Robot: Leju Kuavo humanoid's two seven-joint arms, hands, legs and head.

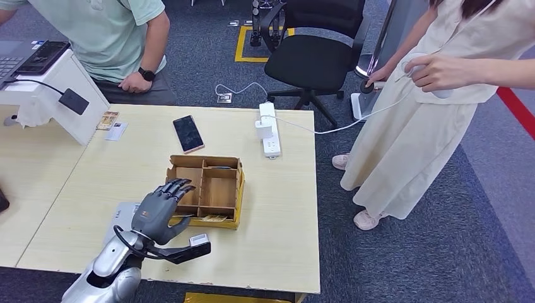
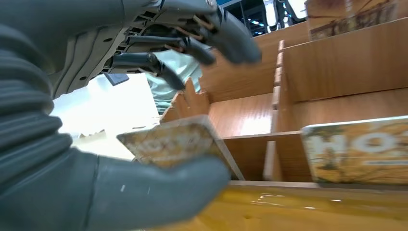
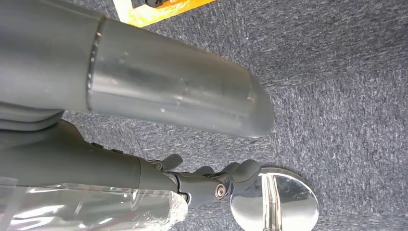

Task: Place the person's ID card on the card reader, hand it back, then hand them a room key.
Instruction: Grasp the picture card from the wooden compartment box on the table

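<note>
Left hand (image 1: 159, 211) at the wooden box (image 1: 221, 165) on the counter (image 1: 284, 208), thumb propping a room key (image 2: 168, 143), fingers spread; seems key-pickup stage, handover left; right hand (image 3: 211, 183) hangs open, empty.

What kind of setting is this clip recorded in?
Probably an office or lab mocked up as a hotel check-in desk: carpet floor with an office chair, a desk holding a wooden card box, and a laptop by a seated person.
</note>
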